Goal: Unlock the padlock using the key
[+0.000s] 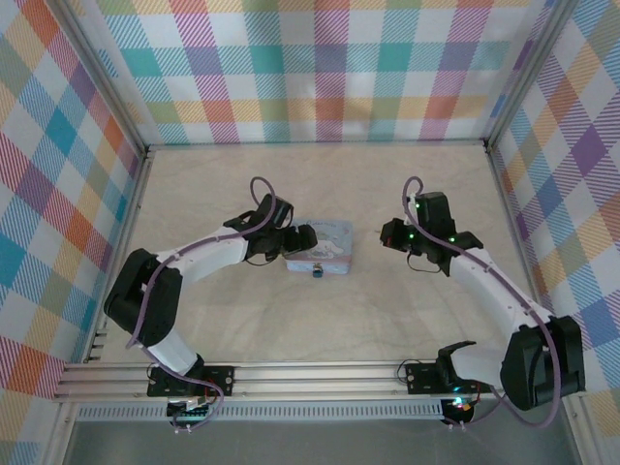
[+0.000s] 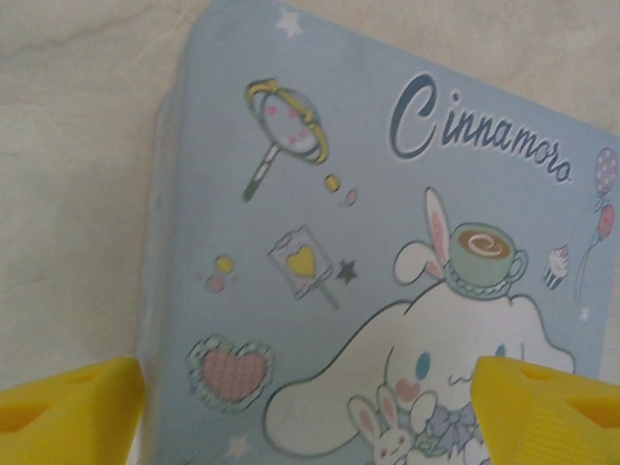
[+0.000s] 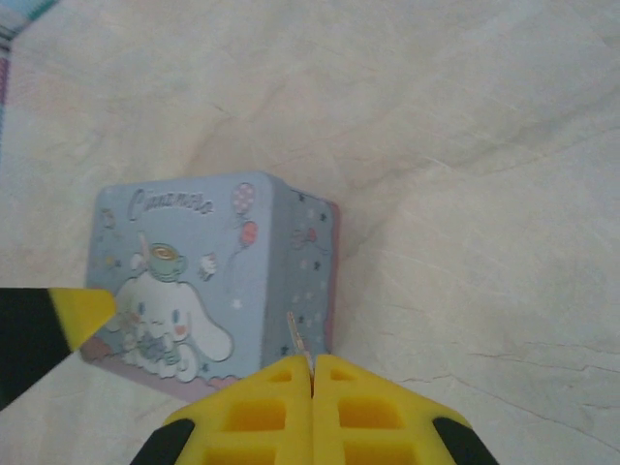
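One small padlock (image 1: 317, 270) hangs at the middle of the near edge of a pale blue cartoon tin (image 1: 329, 240), which lies flat near the centre of the table (image 1: 407, 320). From above the padlock is only a small blue speck, so I cannot tell which way its keyhole faces. The left gripper (image 1: 298, 240) sits at the tin's left end. In its wrist view the yellow fingers (image 2: 68, 407) are spread wide, one just off the tin's left edge and the other over the printed lid. They look placed to brace the tin so it cannot slide when the key goes in, though whether they touch it is unclear. To the right of the tin, apart from it, hangs the right gripper (image 3: 312, 380). Its jaws are pressed together on a thin metal blade, which I take to be the key (image 3: 298, 339), and the tip points up towards the tin's right side. Holding the key by its head leaves the blade free to enter the lock. Insertion has not begun. The key probably needs to travel left and nearer, then line up with the padlock's slot, and a small misalignment could shove the tin instead.
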Robot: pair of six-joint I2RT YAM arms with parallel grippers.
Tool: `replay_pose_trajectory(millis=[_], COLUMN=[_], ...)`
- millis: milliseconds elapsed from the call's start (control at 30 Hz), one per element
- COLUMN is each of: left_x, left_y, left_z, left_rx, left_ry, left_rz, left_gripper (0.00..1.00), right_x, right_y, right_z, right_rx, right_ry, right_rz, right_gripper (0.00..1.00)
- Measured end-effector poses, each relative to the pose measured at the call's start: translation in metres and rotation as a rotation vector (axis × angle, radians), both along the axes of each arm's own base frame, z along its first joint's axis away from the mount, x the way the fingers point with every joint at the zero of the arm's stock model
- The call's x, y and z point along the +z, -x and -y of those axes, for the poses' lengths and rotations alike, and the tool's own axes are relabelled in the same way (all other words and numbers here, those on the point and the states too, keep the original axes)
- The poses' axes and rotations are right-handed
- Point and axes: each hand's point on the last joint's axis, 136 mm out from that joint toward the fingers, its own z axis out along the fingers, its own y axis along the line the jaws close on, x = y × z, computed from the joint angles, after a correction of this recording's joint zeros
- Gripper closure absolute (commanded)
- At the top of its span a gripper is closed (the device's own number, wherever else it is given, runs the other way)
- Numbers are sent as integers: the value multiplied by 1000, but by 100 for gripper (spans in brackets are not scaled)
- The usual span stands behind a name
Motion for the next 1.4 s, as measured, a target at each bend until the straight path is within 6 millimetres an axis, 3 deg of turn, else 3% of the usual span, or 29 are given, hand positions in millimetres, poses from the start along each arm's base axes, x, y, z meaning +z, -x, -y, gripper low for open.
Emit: replay_pose_trajectory(millis=[200, 500, 833, 1000, 1167, 1400], left_x=[6, 11, 12, 11, 16, 48], left_y=[-11, -14, -16, -19, -21, -7], left_z=[21, 28, 29, 24, 14, -9], left_rx=[-4, 12, 35, 61, 80, 75], left_ry=[48, 88, 104, 83, 43, 2], left_rz=[24, 30, 31, 46, 76, 148], left_gripper=[13, 14, 14, 8, 0, 1], right_x=[-30, -55, -65, -64, -64, -70], right_y=[-16, -49, -80, -101, -103, -89], right_z=[3, -10, -28, -39, -41, -36], right_rx=[-38, -57, -96, -99, -98, -101], right_ry=[71, 179, 258, 256, 258, 260], right_rz=[-73, -102, -84, -62, -63, -87], right_gripper=[100, 100, 100, 100, 100, 100])
